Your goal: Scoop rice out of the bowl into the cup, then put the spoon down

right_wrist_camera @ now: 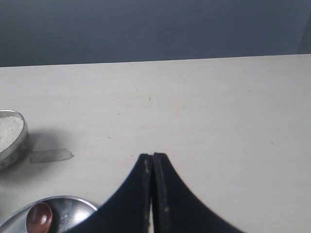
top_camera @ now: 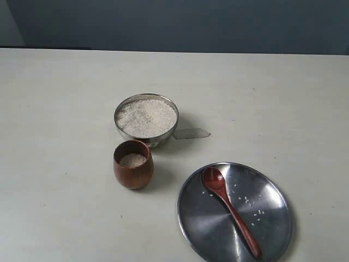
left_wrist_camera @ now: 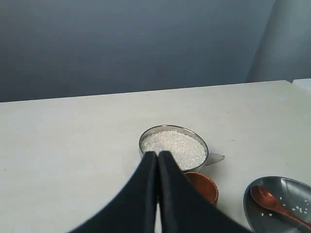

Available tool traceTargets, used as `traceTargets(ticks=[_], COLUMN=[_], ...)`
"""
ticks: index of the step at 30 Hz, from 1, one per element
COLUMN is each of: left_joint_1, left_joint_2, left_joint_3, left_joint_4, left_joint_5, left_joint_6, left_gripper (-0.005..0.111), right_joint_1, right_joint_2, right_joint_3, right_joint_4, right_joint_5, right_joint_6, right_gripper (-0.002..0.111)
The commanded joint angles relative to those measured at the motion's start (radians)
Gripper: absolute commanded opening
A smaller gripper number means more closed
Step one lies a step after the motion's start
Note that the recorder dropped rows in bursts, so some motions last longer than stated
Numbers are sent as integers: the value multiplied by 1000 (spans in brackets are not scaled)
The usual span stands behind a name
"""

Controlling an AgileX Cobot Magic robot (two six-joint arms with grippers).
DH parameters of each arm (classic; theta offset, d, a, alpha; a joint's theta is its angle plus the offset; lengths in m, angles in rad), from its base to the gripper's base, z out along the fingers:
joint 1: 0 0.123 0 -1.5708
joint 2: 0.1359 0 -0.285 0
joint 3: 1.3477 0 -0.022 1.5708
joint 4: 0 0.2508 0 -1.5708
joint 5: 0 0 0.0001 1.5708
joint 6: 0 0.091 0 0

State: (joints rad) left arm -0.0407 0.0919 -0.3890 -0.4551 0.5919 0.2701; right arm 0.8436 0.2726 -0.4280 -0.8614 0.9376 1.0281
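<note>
The steel bowl (top_camera: 146,119) (left_wrist_camera: 173,147) (right_wrist_camera: 10,138) is heaped with white rice (top_camera: 146,117). Just in front of it stands the brown wooden cup (top_camera: 133,164) (left_wrist_camera: 203,187) with some rice (top_camera: 133,160) inside. The wooden spoon (top_camera: 229,208) (left_wrist_camera: 273,203) (right_wrist_camera: 39,217) lies on the steel plate (top_camera: 272,218), its handle pointing toward the near edge. Neither arm shows in the exterior view. My left gripper (left_wrist_camera: 158,154) is shut and empty, hanging back from the bowl. My right gripper (right_wrist_camera: 152,156) is also shut and empty, off to the side of the plate.
Loose grains (top_camera: 252,204) are scattered on the plate (right_wrist_camera: 73,206) (left_wrist_camera: 294,189). A piece of clear tape (top_camera: 191,133) (right_wrist_camera: 51,155) lies on the white table beside the bowl. A dark wall stands behind the table's far edge.
</note>
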Motion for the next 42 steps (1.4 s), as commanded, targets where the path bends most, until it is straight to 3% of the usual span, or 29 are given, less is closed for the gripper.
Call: traceTargets(ticks=[1, 8, 13, 21, 28, 35, 42], left_joint_1=[-2, -2, -2, -2, -2, -2, -2], left_joint_2=[-9, -9, -25, -92, -92, -92, -92], left_joint_3=[4, 4, 8, 128, 237, 362, 389], left_joint_4=[-7, -7, 142, 419, 447, 444, 455], left_joint_5=[0, 0, -26, -182, -207, -333, -357], left_joint_6=[2, 2, 19, -270, -298, -298, -294], left_gripper=[0, 0, 0, 0, 0, 0, 0], right_joint_1=[-6, -6, -6, -6, -6, -6, -6], right_joint_2=[-7, -7, -7, -7, -7, -7, -7], right_joint_3=[3, 3, 3, 3, 3, 3, 3], right_joint_4=[-2, -2, -1, 4, 4, 4, 4], right_joint_5=[3, 3, 3, 1, -2, -2, -2], right_joint_6=[-4, -4, -2, -2, 0, 0, 0], right_gripper=[0, 0, 0, 0, 0, 0, 0])
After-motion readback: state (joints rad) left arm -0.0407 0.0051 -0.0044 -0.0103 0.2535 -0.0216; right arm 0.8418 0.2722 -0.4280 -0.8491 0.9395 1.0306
